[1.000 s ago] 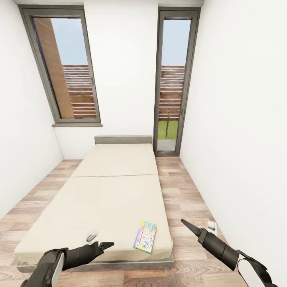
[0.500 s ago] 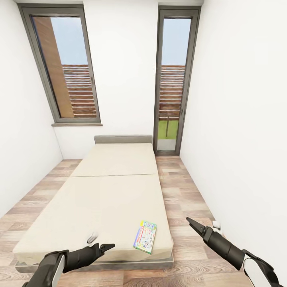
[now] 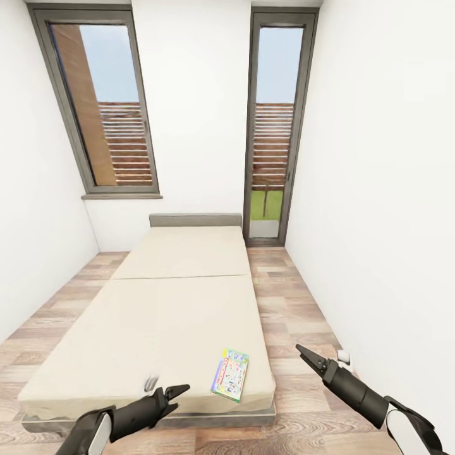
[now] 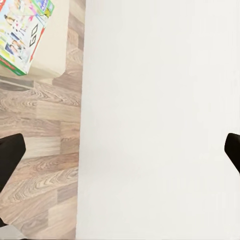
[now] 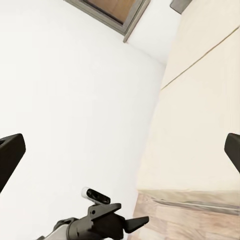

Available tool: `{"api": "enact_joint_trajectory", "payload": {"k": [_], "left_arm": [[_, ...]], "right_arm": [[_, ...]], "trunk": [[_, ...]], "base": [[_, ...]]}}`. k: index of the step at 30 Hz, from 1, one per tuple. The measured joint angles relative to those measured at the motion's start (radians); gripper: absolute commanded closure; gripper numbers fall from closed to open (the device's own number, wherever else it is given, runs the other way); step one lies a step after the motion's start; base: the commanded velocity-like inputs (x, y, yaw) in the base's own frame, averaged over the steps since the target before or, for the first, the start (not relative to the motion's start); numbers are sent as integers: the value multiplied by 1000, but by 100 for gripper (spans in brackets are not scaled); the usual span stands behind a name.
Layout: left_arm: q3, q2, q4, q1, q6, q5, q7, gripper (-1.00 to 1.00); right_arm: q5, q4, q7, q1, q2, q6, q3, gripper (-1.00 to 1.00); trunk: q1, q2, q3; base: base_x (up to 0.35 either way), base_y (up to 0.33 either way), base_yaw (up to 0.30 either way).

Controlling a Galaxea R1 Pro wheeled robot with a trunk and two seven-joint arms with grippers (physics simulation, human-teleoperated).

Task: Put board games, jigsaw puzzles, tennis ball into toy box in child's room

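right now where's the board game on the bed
In the head view the board game lies flat on the bed, at its near right corner, between the left gripper and the right gripper.

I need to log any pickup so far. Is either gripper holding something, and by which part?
Nothing is held. The left gripper and right gripper are both open and empty; the board game lies untouched on the bed.

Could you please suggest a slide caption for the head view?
Both open grippers, left and right, hover near the bed's foot, flanking a board game.
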Motion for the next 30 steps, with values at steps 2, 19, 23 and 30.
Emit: {"api": "enact_joint_trajectory", "payload": {"k": [2,19,23,30], "left_arm": [[1,-2,6,-6,0,5,1,-100],[1,-41,31,-12,-48,139,2,-100],[1,-39,46,-12,-50,143,2,-100],[11,-40,58,-14,-49,151,3,-100]], "right_arm": [[0,1,1,0,0,-2,0,-100],[0,1,1,0,1,-3,0,-100],[0,2,1,0,2,-3,0,-100],[-1,2,1,0,-3,-2,-2,-100]], "trunk": [[8,-14,-6],[73,-133,-60],[88,-161,-72],[115,-210,-94]], "base": [[0,0,0],[0,0,0],[0,0,0],[0,0,0]]}}
